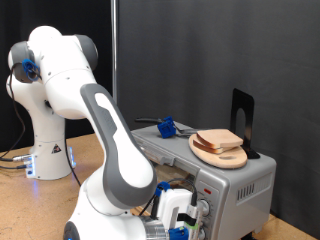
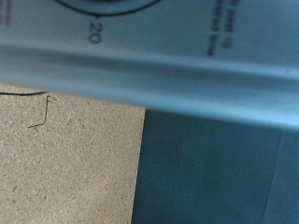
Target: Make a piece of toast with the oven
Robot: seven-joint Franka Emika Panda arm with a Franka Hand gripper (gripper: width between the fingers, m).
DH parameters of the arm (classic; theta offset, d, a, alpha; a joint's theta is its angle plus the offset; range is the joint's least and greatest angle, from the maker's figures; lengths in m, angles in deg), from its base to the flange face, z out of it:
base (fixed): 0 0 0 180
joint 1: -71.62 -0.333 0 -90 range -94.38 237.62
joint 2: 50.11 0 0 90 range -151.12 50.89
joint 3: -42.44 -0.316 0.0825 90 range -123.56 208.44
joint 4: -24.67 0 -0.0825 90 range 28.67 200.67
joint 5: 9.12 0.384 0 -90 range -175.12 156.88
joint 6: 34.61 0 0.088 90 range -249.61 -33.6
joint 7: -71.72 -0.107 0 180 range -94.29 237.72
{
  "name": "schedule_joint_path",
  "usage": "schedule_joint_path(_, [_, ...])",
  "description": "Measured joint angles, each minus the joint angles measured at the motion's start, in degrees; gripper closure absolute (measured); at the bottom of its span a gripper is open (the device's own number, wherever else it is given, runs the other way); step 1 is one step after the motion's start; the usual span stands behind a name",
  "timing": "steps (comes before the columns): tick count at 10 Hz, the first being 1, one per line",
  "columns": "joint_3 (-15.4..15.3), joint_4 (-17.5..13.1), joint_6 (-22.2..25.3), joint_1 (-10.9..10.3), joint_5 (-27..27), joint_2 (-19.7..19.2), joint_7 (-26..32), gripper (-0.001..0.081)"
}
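The silver oven [image 1: 243, 180] stands at the exterior view's right. Slices of pale bread with brown crust [image 1: 218, 139] are stacked on a round wooden board [image 1: 228, 157] on the oven's top. My gripper [image 1: 188, 214] is low at the exterior view's bottom, right up against the oven's front control panel. Its fingers are hard to make out there. The wrist view shows no fingers, only the oven's silver face [image 2: 187, 56] very close, with part of a dial scale reading "20" [image 2: 93, 35]. The oven's door and inside are hidden.
A blue-handled tool [image 1: 166, 126] and a black upright stand [image 1: 243, 120] are on the oven's top. The oven sits on a wooden table [image 2: 65, 159] with a dark drop beyond its edge [image 2: 215, 177]. The arm's white base [image 1: 50, 150] stands at the exterior view's left.
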Motion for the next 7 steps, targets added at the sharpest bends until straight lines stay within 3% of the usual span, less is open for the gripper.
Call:
schedule_joint_path(1, [0.03, 0.36, -0.11, 0.30, 0.00, 0.02, 0.32, 0.0580])
schedule_joint_path(2, [-0.06, 0.49, 0.33, 0.61, 0.29, 0.12, 0.47, 0.0580])
schedule_joint_path(3, [-0.08, 0.59, 0.33, 0.63, 0.33, 0.20, 0.47, 0.0711])
schedule_joint_path(5, [-0.08, 0.80, 0.18, 0.65, 0.67, 0.28, 0.95, 0.0711])
schedule_joint_path(7, [-0.27, 3.60, -2.36, 0.67, 4.35, 1.66, 7.93, 0.0710])
